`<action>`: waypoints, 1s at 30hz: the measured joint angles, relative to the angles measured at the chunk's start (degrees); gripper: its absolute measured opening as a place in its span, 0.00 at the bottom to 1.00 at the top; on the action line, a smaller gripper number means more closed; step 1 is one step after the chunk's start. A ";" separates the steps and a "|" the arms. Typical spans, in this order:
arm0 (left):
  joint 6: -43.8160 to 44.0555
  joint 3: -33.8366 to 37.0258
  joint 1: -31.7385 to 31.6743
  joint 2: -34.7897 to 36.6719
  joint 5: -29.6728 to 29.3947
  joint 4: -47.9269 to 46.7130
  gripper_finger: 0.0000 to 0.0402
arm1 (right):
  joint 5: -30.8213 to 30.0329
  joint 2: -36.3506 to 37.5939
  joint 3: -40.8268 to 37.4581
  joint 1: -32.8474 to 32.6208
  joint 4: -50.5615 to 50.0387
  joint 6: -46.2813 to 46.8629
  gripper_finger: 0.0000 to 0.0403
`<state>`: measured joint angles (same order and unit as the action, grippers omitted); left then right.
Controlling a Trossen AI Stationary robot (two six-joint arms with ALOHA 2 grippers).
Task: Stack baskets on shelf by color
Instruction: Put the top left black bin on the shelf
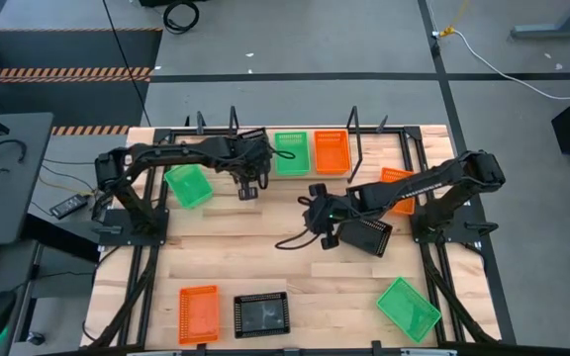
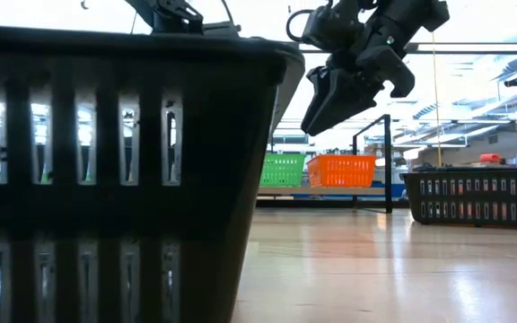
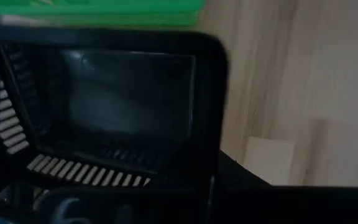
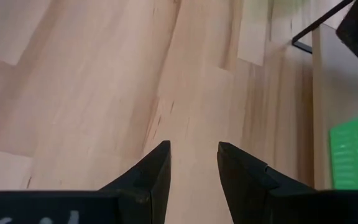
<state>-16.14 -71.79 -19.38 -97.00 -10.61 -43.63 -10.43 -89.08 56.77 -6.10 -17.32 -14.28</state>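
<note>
My left gripper (image 1: 249, 186) is over the left part of the shelf (image 1: 369, 148), shut on nothing; a black basket (image 3: 129, 99) fills the left wrist view. A green basket (image 1: 290, 150) and an orange basket (image 1: 331, 150) stand side by side on the shelf. My right gripper (image 1: 317, 215) (image 4: 193, 149) is open and empty above bare table at mid-table, with another black basket (image 1: 369, 235) just to its right. A green basket (image 1: 188, 185) lies on the table under the left arm. My left gripper has the black basket close in front of its camera, which looks into the basket's open inside (image 3: 129, 99). The fingers are lost in the dark along the picture's bottom.
An orange basket (image 1: 394, 188) lies under the right arm. Along the near edge sit an orange basket (image 1: 198, 314), a black basket (image 1: 261, 314) (image 2: 106, 161) and a green basket (image 1: 409, 307). Thin black rods (image 1: 354, 124) rise from the shelf. Bare wood lies mid-table.
</note>
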 joint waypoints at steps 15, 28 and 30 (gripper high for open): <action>-1.25 0.02 -2.46 -1.73 1.68 1.14 0.02 | 3.47 0.00 0.00 2.31 0.07 -0.44 0.34; -1.67 0.00 -2.58 -4.45 2.35 1.83 0.03 | 4.89 0.00 -1.00 2.51 -0.29 0.26 0.34; -1.60 0.00 -2.58 -4.38 2.35 1.76 0.04 | 4.69 0.00 -1.25 2.70 0.00 0.35 0.34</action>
<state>-17.74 -71.79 -21.96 -101.38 -8.26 -41.87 -5.74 -89.08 55.53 -3.40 -17.32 -13.93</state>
